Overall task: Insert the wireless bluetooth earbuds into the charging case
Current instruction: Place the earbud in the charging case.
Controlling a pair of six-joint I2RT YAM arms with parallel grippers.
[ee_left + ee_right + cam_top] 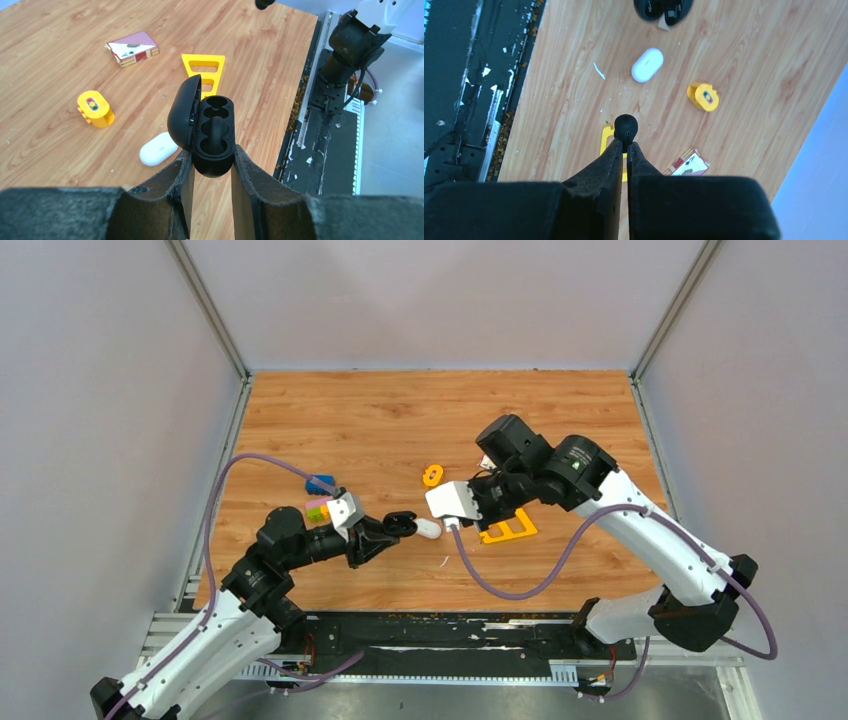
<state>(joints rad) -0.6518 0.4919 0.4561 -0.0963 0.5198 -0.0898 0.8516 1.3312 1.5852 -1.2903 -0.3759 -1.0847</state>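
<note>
Your right hand (pixel 626 146) pinches a black earbud (pixel 626 127); align it over the open case (pixel 216 131) (sockets empty) your left hand (pixel 211 159) clamps.

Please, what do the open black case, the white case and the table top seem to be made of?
Black case: likely matte plastic, moulded sockets, dull sheen. White case: probably glossy plastic, smooth with soft highlights. Table top: wood or wood-look laminate, visible grain; which one I cannot tell.

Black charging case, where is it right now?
In the left wrist view the black charging case sits open, clamped in the left gripper above the table, with the white case lying on the wood close beside it.
</note>
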